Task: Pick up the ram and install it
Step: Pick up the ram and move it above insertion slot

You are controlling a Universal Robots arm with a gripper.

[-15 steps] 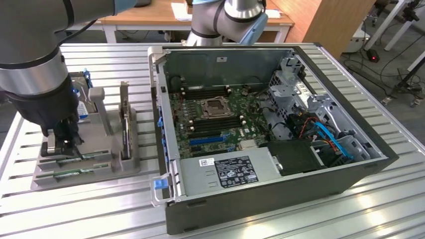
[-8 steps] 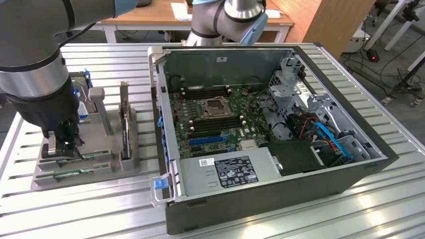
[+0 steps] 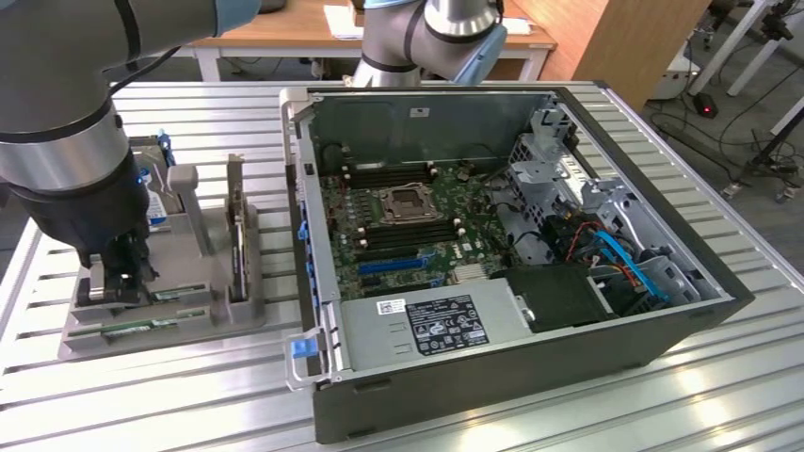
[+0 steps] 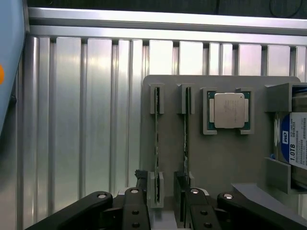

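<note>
**Gripper Over the Ram, Nothing Pinched Yet**

Find the holder (image 3: 88, 344) at about nine o'clock from the case (image 3: 503, 395) in the exterior view, with the arm (image 3: 56, 122) standing straight over it. See the gripper (image 4: 165, 206) part open in the wrist view, straddling one end of the ram (image 4: 157, 139) with no squeeze on it (no contact to be made out). Lined up, by the look of it, for a grasp across the two flat faces rather than along the length.

Stood on its long edge in a narrow slot, propped by a small block at each end. Probably kept so to hold the faces clear of the holder's floor and reachable from above. Set just beside a second stick (image 4: 186, 139) in a matching slot, then the CPU (image 4: 229, 111) in its pocket, then the drive (image 4: 293, 143).

Laid on its side with the cover off, that case, presumably to turn the board (image 3: 440, 250) upward. Dark memory slots (image 3: 377, 171) at twelve and six o'clock from the socket (image 3: 409, 201). Hard to say whether any filled.

As for looks: long, narrow and very thin. Seen edge-on as little more than a dark green line. No chip or label to be told apart from this angle.
</note>
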